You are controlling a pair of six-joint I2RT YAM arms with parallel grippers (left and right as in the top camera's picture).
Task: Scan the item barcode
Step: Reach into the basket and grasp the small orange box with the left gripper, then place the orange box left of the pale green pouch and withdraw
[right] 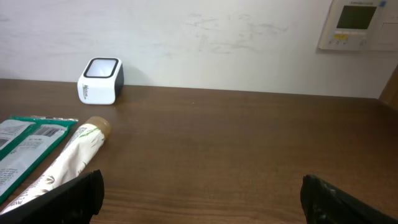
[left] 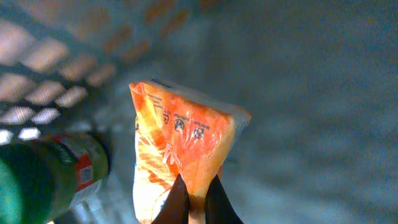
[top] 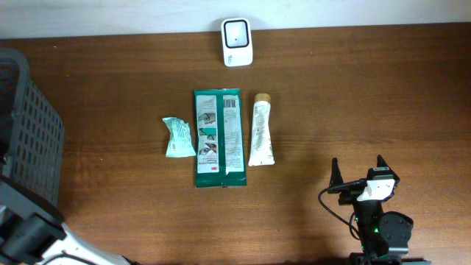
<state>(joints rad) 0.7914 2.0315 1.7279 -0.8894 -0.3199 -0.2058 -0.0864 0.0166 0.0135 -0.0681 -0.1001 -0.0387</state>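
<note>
Left pincer (left: 198,190) first. From my left wrist I see its two dark fingers (left: 177,205) pressed tight together on the bottom edge of an orange packet (left: 186,137). The orange packet stands up above them, shiny and crinkly. Low on the left is a blurry green bottle (left: 43,180) with a red label. Behind both are the holes of the basket (left: 43,62) wall.

From above, the dark basket sits at the left edge of the brown table (top: 110,88). My left arm (top: 29,235) is in the corner below it. I cannot see the left pincer or the orange packet from up here. A white scanner (top: 237,42) stands at the far edge. In the middle, three things lie side by side: a small crumpled teal packet (top: 178,138), a long green packet (top: 218,138) and a white tube (top: 262,131) with a tan cap. My right pincer (top: 358,173) is low on the right, well apart from them. It is spread wide and holds nothing.

From my right wrist, its black fingers (right: 68,193) sit in the two bottom corners with bare table between them. The scanner is far off on the left, by the white wall. The white tube and green packet lie nearer, also on the left.
</note>
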